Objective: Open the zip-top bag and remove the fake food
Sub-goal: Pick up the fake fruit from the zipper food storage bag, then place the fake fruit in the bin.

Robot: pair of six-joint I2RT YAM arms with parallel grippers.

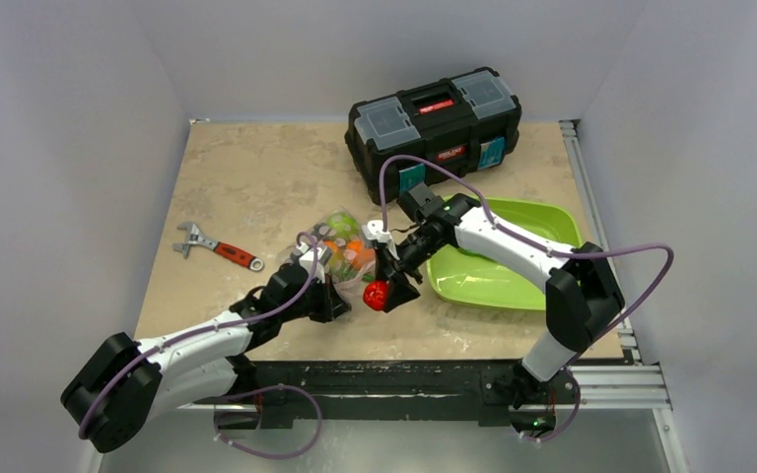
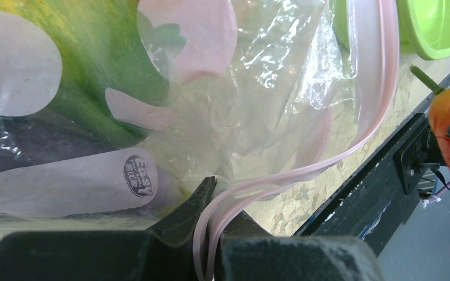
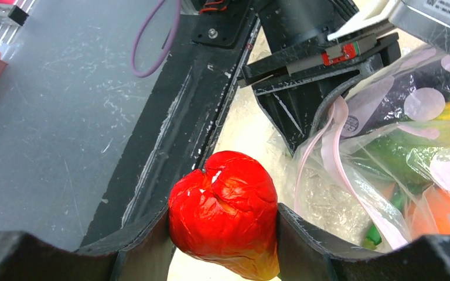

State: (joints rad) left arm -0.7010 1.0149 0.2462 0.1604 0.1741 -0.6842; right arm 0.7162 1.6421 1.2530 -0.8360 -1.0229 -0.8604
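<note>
The clear zip-top bag [image 1: 340, 246] lies mid-table with orange and green fake food inside. My left gripper [image 2: 211, 234] is shut on the bag's pinkish zip strip [image 2: 375, 105], which folds down between its jaws. My right gripper [image 3: 222, 219] is shut on a red pepper [image 3: 225, 208], held just outside the bag's mouth, toward the table's front edge. From above, the red pepper [image 1: 376, 294] sits in the right gripper [image 1: 384, 292], beside the left gripper [image 1: 327, 296]. Green and orange pieces show through the bag [image 3: 410, 158] in the right wrist view.
A lime green tray [image 1: 498, 266] lies right of the bag. A black toolbox [image 1: 434, 123] stands at the back. A red-handled wrench [image 1: 215, 248] lies to the left. The table's black front rail [image 3: 176, 134] runs below the pepper.
</note>
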